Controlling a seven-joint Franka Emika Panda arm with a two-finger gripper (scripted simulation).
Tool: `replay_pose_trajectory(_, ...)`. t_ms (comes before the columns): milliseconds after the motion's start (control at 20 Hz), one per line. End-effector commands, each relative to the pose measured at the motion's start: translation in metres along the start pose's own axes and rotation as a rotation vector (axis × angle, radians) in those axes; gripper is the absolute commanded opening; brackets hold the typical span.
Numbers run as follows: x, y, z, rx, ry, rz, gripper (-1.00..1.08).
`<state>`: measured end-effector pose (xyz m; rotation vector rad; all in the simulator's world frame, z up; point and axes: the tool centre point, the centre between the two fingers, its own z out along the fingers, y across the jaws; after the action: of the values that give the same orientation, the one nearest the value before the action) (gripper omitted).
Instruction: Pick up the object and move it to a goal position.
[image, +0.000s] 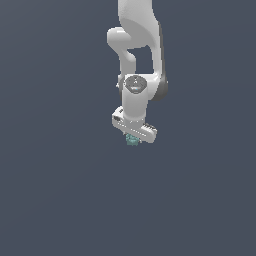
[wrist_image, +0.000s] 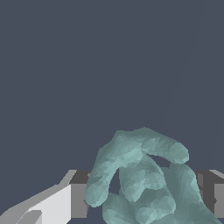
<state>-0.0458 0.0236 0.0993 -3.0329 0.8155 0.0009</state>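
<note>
We had the tool (image: 133, 138) clenched on the teal lump (image: 132, 140), which sat between the fingers just below the hand of the white arm (image: 136, 75). Wrist view: the lump's knobbly lobes filled the gap, with a white-and-grey finger (wrist_image: 65, 199) flanking it on each side. Only a flat slate-grey surface (image: 60, 190) showed around it; contact with that we couldn't tell.
</note>
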Motion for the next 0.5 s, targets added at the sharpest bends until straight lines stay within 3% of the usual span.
replay_pose_trajectory(0,-0.001,0.018,-0.018,0.001,0.000,0.001,-1.00)
replay_pose_trajectory(450,-0.002,0.090,-0.090,0.002,0.000,0.001,-1.00)
